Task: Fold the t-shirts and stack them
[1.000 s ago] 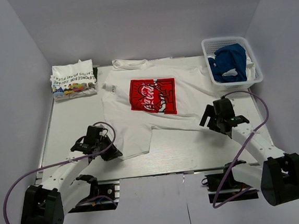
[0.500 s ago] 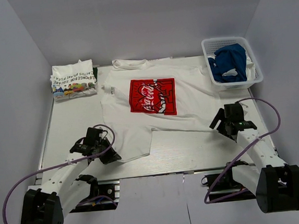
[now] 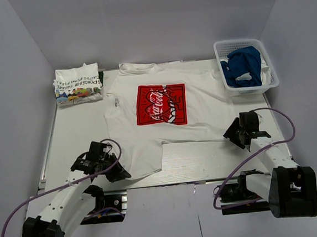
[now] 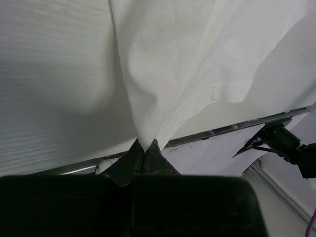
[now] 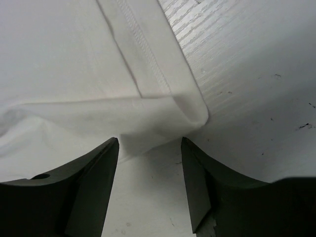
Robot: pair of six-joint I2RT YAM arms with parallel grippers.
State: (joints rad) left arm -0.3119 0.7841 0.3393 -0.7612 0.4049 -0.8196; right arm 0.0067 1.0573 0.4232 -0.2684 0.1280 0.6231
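Observation:
The white Coca-Cola t-shirt (image 3: 163,104) lies spread print-up in the middle of the table. My left gripper (image 3: 117,171) is shut on the end of its near sleeve by the table's front edge; in the left wrist view the white cloth (image 4: 163,74) fans out from my closed left gripper (image 4: 144,144). My right gripper (image 3: 233,134) is open at the shirt's near right corner; the folded hem corner (image 5: 168,111) lies just ahead of my open right gripper (image 5: 149,143). The cartoon-print t-shirt (image 3: 78,84) sits folded at the back left. The blue t-shirt (image 3: 242,64) is crumpled in the basket.
A white plastic basket (image 3: 271,70) stands at the back right. White walls enclose the table on three sides. The table's front edge (image 3: 197,177) runs just behind both arm bases, and purple cables loop beside the arms.
My left gripper has pulled the sleeve toward the front edge, dragging the shirt nearer and flatter. My right gripper has moved right and nearer, to the shirt's right corner.

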